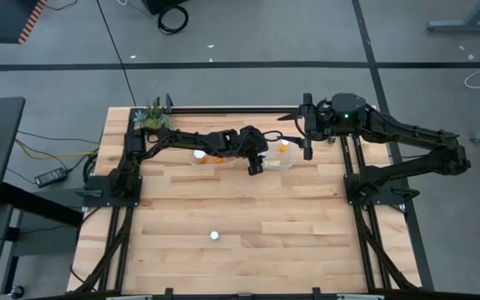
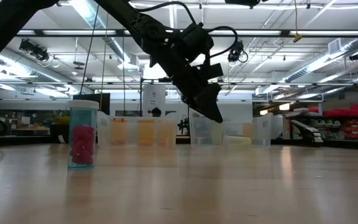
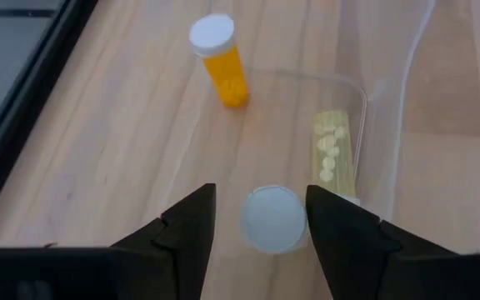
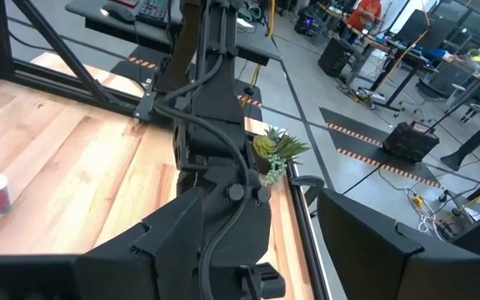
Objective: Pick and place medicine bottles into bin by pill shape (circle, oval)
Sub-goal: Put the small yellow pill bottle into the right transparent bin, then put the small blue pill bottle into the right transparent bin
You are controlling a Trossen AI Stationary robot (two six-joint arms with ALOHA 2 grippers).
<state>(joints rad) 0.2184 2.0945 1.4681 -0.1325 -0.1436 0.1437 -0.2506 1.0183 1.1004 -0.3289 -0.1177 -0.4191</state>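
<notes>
Clear plastic of the bin [image 3: 365, 125] is seen just beyond the left gripper [image 3: 261, 218], whose fingers stand apart around a capped bottle [image 3: 273, 218], apparently being released there for sorting. An orange bottle [image 3: 221, 58] stands farther ahead, inside the bin. The right gripper [image 4: 294, 250] is held open, waiting.

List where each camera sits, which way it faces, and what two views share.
High view: overhead, looking straight down on the wooden table; both dark arms show, left gripper at the clear plastic bins, right gripper beside them.
Low view: at table height, looking level into the room; the left arm hangs in.
Left wrist view: looks down past its own fingers at a white-capped bottle.
Right wrist view: looks across at the left arm, own fingers open.
Shared: the lone clear bottle of red pills shows in high, low and right wrist views.
</notes>
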